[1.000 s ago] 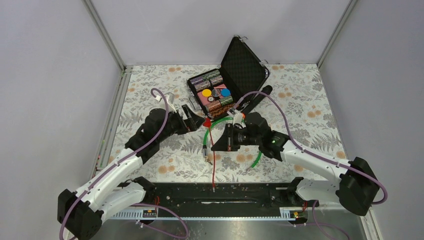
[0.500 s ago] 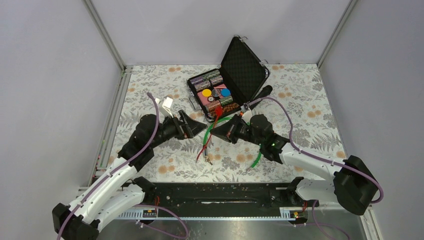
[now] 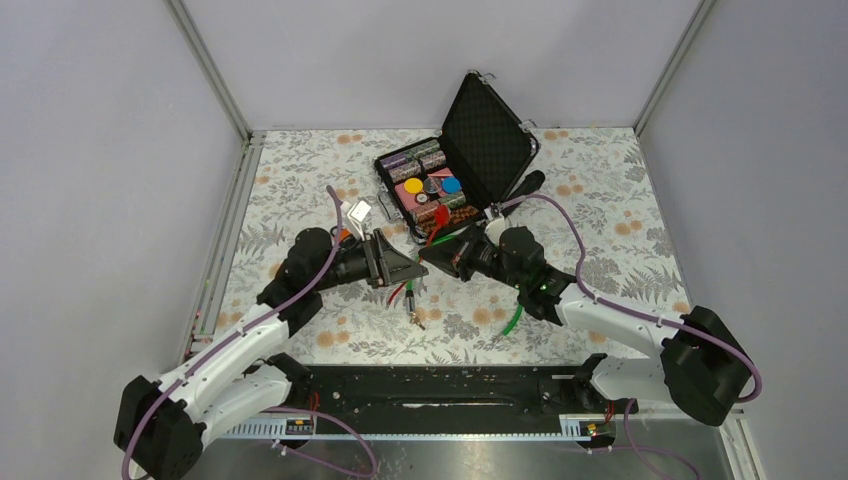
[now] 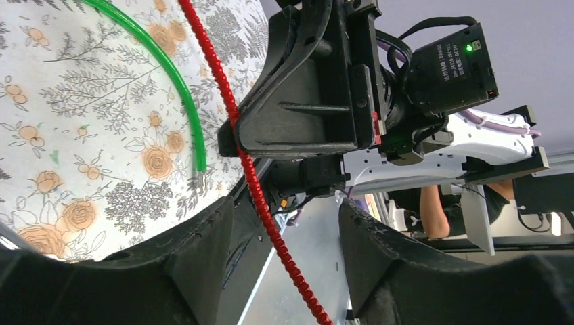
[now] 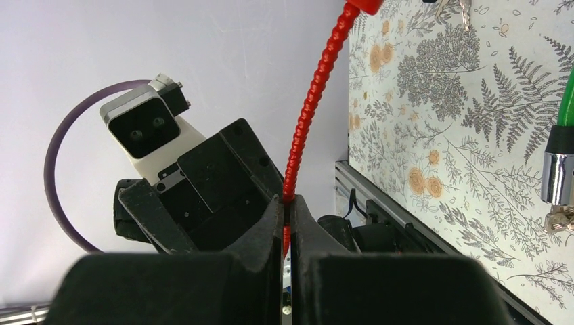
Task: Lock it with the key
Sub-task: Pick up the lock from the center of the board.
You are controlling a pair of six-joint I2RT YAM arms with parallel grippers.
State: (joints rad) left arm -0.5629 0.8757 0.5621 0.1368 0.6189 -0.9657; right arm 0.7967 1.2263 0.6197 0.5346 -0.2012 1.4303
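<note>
My right gripper (image 3: 440,256) is shut on a red ribbed cable (image 3: 432,230); in the right wrist view the closed fingertips (image 5: 288,203) pinch the cable (image 5: 318,95). My left gripper (image 3: 408,268) faces it, open. In the left wrist view the red cable (image 4: 250,176) runs between its spread fingers (image 4: 285,217) without touching them. The green cable loop (image 3: 514,318) lies on the table, its chrome end (image 5: 558,177) near the right gripper. Small silvery pieces (image 5: 463,12) lie at the top edge of the right wrist view; I cannot tell if they are the key.
An open black case (image 3: 500,140) with poker chips (image 3: 425,185) stands at the back centre. A metal cable end (image 3: 413,316) lies on the flowered tablecloth (image 3: 300,180) in front of the grippers. Grey walls and metal rails bound the table.
My left gripper has moved right and nearer, up to the right gripper. The right gripper has swung up and back with the red cable, which no longer hangs toward the front edge.
</note>
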